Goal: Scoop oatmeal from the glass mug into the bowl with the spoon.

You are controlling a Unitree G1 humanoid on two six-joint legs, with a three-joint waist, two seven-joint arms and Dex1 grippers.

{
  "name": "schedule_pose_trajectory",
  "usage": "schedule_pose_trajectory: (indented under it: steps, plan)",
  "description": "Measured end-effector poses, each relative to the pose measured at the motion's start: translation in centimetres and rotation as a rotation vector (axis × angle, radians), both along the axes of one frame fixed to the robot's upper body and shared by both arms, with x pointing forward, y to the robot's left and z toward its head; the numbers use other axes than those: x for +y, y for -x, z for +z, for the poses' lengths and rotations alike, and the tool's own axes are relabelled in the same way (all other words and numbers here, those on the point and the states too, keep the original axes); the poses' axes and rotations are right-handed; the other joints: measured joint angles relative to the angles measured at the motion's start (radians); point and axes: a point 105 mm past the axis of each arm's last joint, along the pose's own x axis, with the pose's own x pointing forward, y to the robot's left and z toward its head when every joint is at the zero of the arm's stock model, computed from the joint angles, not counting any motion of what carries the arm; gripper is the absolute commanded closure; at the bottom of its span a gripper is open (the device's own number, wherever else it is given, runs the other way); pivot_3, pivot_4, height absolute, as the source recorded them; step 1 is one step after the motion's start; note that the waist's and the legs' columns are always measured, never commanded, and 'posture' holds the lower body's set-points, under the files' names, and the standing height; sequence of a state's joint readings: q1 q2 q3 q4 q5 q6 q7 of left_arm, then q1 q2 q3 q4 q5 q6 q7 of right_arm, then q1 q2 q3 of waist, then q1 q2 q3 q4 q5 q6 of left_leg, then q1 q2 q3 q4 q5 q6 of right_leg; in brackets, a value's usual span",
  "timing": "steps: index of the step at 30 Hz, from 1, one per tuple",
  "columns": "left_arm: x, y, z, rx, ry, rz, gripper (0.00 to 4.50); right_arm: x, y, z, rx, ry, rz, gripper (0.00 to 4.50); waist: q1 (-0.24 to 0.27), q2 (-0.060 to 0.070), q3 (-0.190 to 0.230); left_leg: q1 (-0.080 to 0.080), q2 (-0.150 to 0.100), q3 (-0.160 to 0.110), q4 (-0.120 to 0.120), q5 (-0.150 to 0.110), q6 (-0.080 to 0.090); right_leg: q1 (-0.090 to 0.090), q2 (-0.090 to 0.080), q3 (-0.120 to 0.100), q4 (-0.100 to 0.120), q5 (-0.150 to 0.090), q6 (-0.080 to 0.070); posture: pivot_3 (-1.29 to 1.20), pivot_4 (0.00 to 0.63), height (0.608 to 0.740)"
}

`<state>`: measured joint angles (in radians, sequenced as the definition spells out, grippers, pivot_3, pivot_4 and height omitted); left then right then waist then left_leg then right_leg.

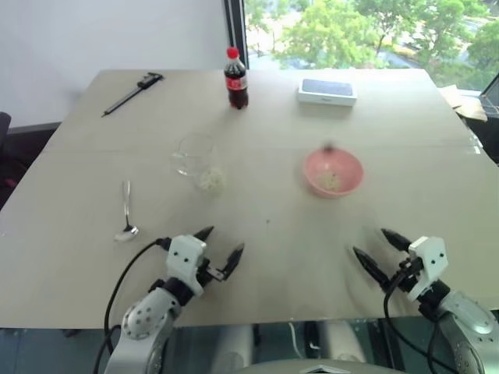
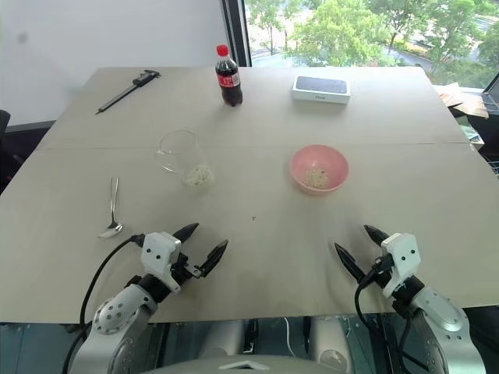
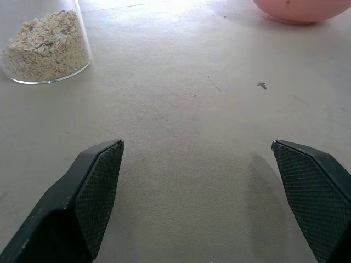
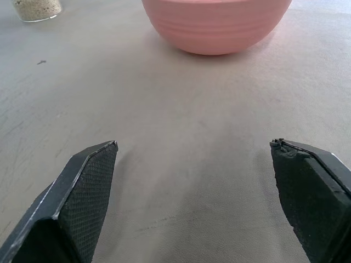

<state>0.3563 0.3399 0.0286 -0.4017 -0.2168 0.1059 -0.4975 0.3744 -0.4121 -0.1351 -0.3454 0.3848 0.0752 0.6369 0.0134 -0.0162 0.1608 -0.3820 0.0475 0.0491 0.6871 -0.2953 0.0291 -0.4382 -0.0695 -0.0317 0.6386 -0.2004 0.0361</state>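
The clear glass mug (image 1: 192, 155) stands left of the table's centre, and pale oatmeal (image 3: 46, 41) lies in its bottom. To its right sits the pink bowl (image 1: 334, 173) with a small clump of oatmeal (image 2: 316, 178) inside. The silver spoon (image 1: 126, 213) lies flat on the table to the left of the mug, its bowl end toward me. My left gripper (image 1: 224, 240) hovers open near the front edge, right of the spoon and short of the mug, holding nothing. My right gripper (image 1: 371, 241) is open and empty, in front of the bowl (image 4: 216, 24).
At the back of the table (image 1: 265, 226) stand a cola bottle (image 1: 236, 78) and a white box with a dark top (image 1: 327, 91). A dark caliper (image 1: 132, 92) lies at the back left. Both grippers are close to the table's front edge.
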Motion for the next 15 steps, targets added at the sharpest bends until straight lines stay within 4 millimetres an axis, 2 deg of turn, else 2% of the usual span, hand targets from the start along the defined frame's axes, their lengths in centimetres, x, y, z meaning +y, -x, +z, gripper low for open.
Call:
schedule_pose_trajectory:
  steps: [15]
  plan:
    - [0.04,0.05,-0.10,0.004,0.017,0.019,0.00,0.37,-0.86,0.60,-0.028,-0.009,0.018,0.02,0.000,0.000,0.000,0.000,0.000,0.000,0.000,0.000,0.000,0.000,0.000,0.000,0.000,0.000,0.000,0.00,0.150,0.740]
